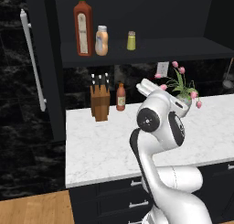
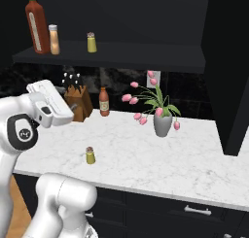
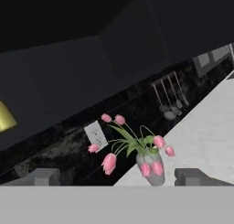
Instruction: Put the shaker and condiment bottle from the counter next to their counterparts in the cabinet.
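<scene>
The tiny yellow-green shaker [image 2: 90, 155] with a dark cap stands alone on the white counter [image 2: 194, 159], below and right of my hand [image 2: 48, 103]. In the black cabinet, the peach-orange condiment bottle [image 1: 101, 41] [image 2: 54, 39] stands on the shelf [image 1: 173, 49], touching or nearly touching the tall red green-capped bottle [image 1: 82, 29] [image 2: 36, 25]. The twin yellow shaker [image 1: 131, 40] [image 2: 91, 42] stands a little to their right. My gripper [image 3: 119, 177] is open and holds nothing; it is raised above the counter and faces the flower vase.
A vase of pink tulips [image 2: 163, 123] [image 3: 151, 166] stands near the back wall. At the back left are a knife block [image 1: 99, 102] and a slim red-brown bottle [image 1: 120, 97]. The cabinet door with its white bar handle [image 1: 32, 58] hangs open at left. Utensils [image 3: 171, 99] hang on the wall.
</scene>
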You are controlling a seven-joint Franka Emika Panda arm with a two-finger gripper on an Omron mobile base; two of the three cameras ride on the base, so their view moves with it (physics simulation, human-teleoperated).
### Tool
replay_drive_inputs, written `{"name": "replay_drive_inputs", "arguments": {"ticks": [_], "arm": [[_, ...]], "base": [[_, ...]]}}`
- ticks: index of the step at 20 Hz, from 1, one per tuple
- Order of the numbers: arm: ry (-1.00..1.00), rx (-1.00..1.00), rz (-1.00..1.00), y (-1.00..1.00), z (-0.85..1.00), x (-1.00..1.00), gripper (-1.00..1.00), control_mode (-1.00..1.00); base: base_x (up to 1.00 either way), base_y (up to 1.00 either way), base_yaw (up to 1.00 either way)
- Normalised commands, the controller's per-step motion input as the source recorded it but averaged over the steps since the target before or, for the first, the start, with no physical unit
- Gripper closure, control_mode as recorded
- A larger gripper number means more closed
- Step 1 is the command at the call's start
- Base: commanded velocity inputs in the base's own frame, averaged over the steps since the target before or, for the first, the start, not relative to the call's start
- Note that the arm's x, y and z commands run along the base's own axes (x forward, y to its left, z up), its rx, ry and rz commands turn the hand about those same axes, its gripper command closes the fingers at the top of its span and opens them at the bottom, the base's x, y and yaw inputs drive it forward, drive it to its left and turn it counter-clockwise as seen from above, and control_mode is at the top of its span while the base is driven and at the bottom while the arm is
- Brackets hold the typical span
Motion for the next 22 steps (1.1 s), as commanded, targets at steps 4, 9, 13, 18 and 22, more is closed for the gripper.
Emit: {"name": "replay_drive_inputs", "arguments": {"ticks": [4,9,13,18,22], "arm": [[-0.05,-0.07,0.06,-0.04,-1.0,0.1,-1.0,-1.0],[-0.09,-0.12,0.07,-0.08,-0.98,0.09,-1.0,-1.0],[0.0,-0.07,0.04,-0.02,-0.77,0.11,-1.0,-1.0],[-0.04,-0.06,-0.16,0.0,-0.69,0.0,-1.0,-1.0],[0.01,-0.01,-0.07,0.0,-0.48,-0.01,-1.0,-1.0]], "base": [[0.0,0.0,0.0],[0.0,0.0,0.0],[0.0,0.0,0.0],[0.0,0.0,0.0],[0.0,0.0,0.0]]}}
